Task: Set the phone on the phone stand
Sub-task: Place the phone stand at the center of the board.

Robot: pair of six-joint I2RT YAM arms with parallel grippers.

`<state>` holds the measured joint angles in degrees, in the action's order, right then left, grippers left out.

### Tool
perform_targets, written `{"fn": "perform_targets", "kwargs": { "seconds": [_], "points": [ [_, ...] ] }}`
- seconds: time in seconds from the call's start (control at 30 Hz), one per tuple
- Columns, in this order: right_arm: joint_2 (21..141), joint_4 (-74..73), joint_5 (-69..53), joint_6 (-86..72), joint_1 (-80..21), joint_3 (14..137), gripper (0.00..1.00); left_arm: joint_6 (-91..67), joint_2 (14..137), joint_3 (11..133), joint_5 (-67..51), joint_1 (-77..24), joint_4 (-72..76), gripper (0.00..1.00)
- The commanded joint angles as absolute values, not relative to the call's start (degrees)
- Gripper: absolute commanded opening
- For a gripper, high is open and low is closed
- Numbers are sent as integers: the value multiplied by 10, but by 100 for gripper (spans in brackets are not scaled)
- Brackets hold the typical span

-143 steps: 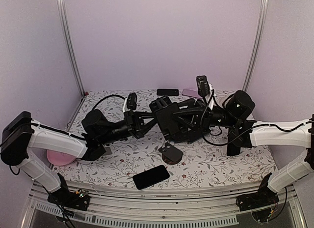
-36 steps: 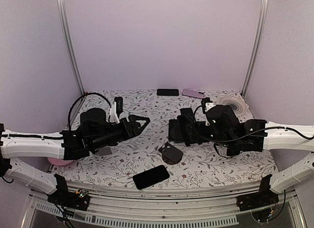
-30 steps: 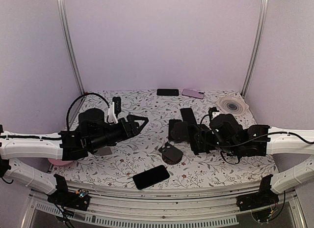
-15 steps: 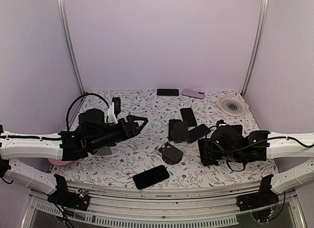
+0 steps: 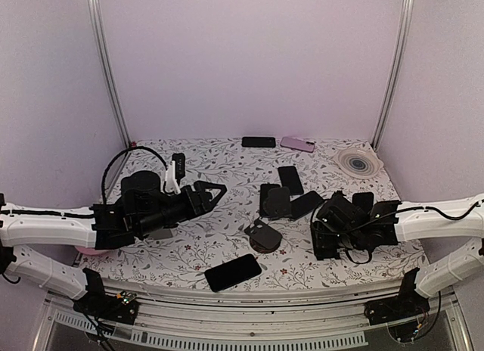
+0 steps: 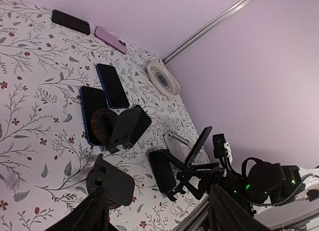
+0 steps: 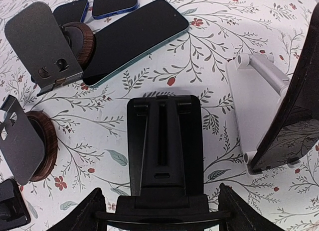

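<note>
The right gripper (image 7: 160, 190) has its fingers (image 7: 89, 213) spread wide, with a black stand held between them. Its long axis runs straight up the frame, away from the gripper, and its near end is between the fingers. Beyond it the teal phone (image 7: 134, 39) lies flat with the glass up, its long axis slanting from lower left to upper right. Its lower-left end is against the wooden disc of a grey stand (image 7: 42, 39). The phone rests on the table (image 5: 189, 245), just right of centre in the top view, and not on any stand.

A blue phone (image 7: 114, 2) is cut off by the top edge. A second blue phone (image 7: 72, 12) only peeks out from behind the grey stand's plate. At the right edge a dark slab (image 7: 299, 91) leans on a white stand (image 7: 256, 91). The slab is cropped, and I can't tell whether it is a phone.

The right arm (image 5: 439, 218) reaches in low from the right edge of the top view, forearm nearly level, with the gripper aimed left toward the stands. The left gripper (image 5: 219, 191), likewise spread but empty, hangs left of centre pointing right, well apart from the phones. The left arm (image 5: 45, 226) stretches in level from the left edge.
</note>
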<state>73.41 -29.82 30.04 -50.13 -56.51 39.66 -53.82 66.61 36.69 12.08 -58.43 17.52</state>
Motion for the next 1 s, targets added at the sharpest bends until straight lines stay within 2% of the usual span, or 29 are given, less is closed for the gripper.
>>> {"fn": "perform_targets", "kwargs": {
  "seconds": [0.0,0.27,0.53,0.97],
  "points": [
    [745,-272,304,-490,-552,397,32,-540,652,354,124,-582,175,68],
    [752,-269,301,-481,-547,405,53,-541,648,349,126,-581,177,68],
    [746,-270,295,-475,-547,409,67,-542,647,346,126,-582,178,69],
    [740,-272,288,-467,-547,418,78,-544,649,345,126,-581,182,69]
  ]
}}
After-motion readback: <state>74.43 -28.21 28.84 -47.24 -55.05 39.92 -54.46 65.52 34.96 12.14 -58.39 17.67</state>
